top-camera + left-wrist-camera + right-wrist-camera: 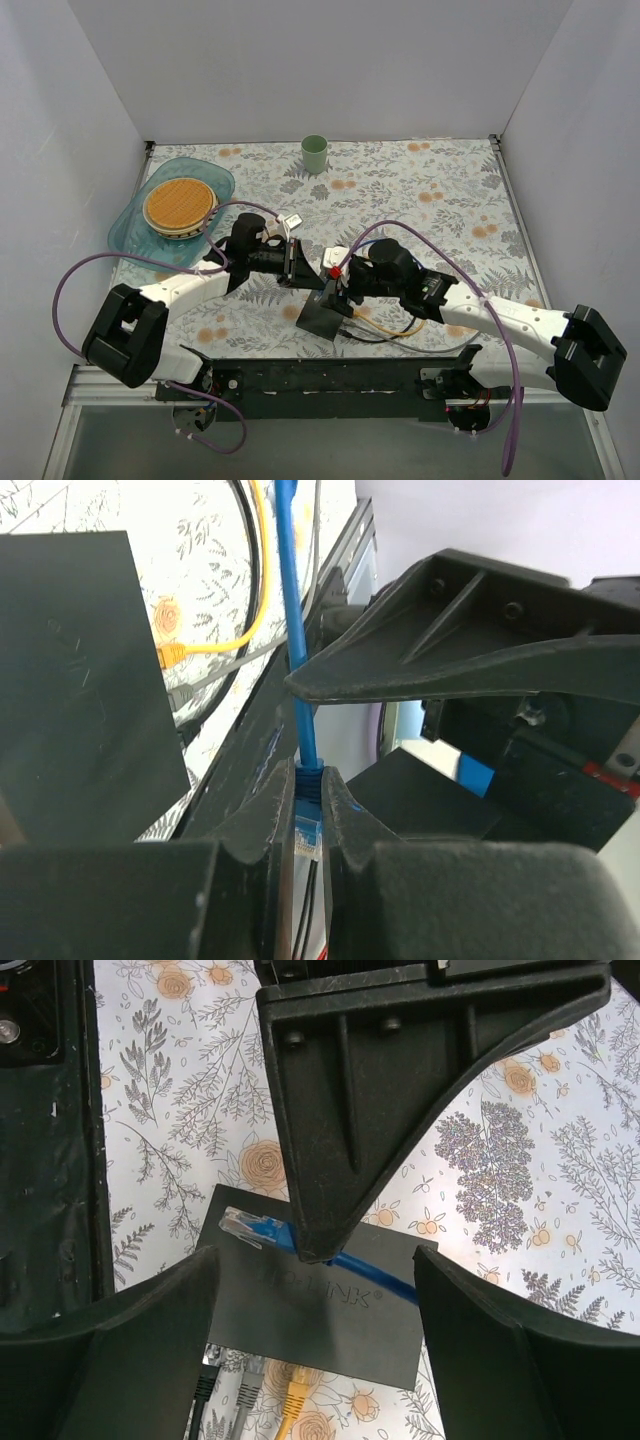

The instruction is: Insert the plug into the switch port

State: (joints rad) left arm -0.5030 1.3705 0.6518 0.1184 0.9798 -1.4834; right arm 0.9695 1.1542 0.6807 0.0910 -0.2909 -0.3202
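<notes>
**Top view.** Both arms meet mid-desk over the switch (322,320). It is a flat, dark, matte box lying on the floral-print desk (450,200), near the arm bases. The left end effector (298,268) sits just behind it and the right end effector (340,292) is over it. The plug is too small to make out here.

**Left wrist.** The left end effector is pressed together on the plug (308,825), which has a clear tip and a blue boot. The blue cable (290,630) runs straight out of the boot.

**Right wrist.** The right fingers are spread either side of the blue cable; I cannot tell if they touch it. The plug hangs over the plain top, not in a port. A black lead (203,1388), a grey lead (250,1378) and a yellow lead (293,1398) occupy the socket edge.

**Step, as I judge it.** The plug is being handed from the left end effector to the right one. Next, it has to be carried round to a free socket, squared up and pushed in straight, probably with the box steadied.
</notes>
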